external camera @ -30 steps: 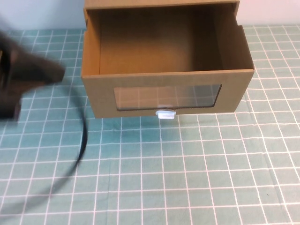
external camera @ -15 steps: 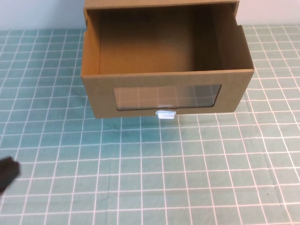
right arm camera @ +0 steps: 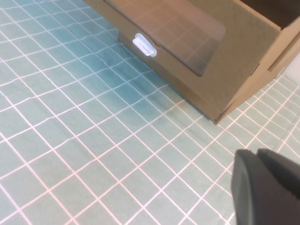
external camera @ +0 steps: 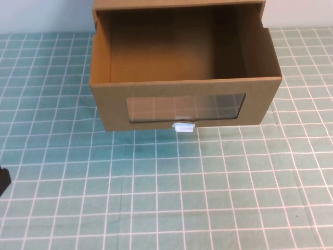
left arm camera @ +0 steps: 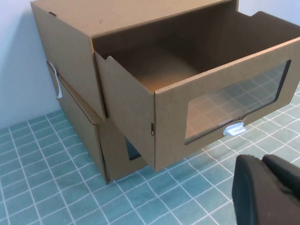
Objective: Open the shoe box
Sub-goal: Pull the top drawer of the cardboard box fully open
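Observation:
The brown cardboard shoe box (external camera: 184,99) stands at the back of the table, its drawer pulled out toward me and empty inside (left arm camera: 154,70). The drawer front has a clear window (external camera: 186,108) and a white pull tab (external camera: 183,126), also seen as the pull tab (right arm camera: 144,44). The outer sleeve (left arm camera: 70,51) sits on a second box (left arm camera: 86,131). My left gripper (left arm camera: 262,160) is shut and empty, well back from the drawer; only a dark tip of it (external camera: 3,180) shows at the table's left edge. My right gripper (right arm camera: 258,153) is shut, empty, over the mat right of the box.
A teal mat with a white grid (external camera: 171,198) covers the table in front of the box. A pale wall (left arm camera: 18,70) rises behind the box. A white tab (left arm camera: 56,82) hangs on the side of the stacked boxes.
The left arm has drawn away from beside the box, toward me and out past the left edge. The drawer and box have not moved.

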`<state>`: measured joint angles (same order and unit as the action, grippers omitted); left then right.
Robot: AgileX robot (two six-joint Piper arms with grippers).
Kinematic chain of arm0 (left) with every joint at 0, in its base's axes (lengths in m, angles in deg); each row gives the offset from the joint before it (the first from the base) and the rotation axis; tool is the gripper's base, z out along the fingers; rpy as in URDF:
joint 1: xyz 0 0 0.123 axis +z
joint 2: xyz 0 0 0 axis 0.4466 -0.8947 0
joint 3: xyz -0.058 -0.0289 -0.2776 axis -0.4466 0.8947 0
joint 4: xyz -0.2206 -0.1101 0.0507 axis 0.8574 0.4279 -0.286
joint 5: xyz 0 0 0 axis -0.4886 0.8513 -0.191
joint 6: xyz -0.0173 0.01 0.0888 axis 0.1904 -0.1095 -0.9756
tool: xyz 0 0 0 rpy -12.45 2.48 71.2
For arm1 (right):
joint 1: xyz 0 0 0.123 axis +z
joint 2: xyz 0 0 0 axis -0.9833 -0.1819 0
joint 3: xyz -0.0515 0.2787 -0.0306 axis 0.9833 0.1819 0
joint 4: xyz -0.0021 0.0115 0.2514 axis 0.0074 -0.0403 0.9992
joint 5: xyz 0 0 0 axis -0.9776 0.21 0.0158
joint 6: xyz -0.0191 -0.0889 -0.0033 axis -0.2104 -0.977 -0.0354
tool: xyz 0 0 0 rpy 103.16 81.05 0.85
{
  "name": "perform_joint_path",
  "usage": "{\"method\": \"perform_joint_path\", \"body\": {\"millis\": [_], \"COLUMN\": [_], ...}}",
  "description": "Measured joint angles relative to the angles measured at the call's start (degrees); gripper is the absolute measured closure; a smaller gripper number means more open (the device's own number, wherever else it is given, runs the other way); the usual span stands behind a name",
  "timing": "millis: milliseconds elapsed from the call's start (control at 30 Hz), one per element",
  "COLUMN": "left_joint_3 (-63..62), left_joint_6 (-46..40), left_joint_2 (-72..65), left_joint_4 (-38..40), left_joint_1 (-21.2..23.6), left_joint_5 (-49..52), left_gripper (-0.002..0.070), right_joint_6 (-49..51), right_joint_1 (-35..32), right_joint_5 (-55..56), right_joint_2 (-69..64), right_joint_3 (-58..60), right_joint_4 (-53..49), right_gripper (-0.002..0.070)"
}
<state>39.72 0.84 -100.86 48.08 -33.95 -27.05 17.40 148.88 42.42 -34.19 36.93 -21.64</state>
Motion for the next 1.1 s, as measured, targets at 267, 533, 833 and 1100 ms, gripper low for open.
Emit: {"method": "perform_joint_path", "body": {"millis": [267,533,833,1100], "left_joint_3": [2.8,14.2,25.3,33.7], "left_joint_6": [0.0,7.4,17.9,30.9], "left_joint_2": [4.3,11.6,16.8,16.9], "left_joint_4": [-4.7,-20.1,-32.9,-37.8], "left_joint_1": [-2.7,-2.8,-2.8,-2.8], "left_joint_5": [-9.7,-24.8,-28.0,-21.1], "left_gripper": [0.068,0.068,0.068,0.068], "right_joint_6": [0.0,0.0,0.0,0.0], "right_joint_1": [0.0,0.0,0.0,0.0], "right_joint_5": [0.0,0.0,0.0,0.0], "right_joint_2": [0.0,0.0,0.0,0.0], "right_joint_3": [0.0,0.0,0.0,0.0], "right_joint_4": [0.0,0.0,0.0,0.0], "right_gripper": [0.0689,0.0689,0.0689,0.0689]}}
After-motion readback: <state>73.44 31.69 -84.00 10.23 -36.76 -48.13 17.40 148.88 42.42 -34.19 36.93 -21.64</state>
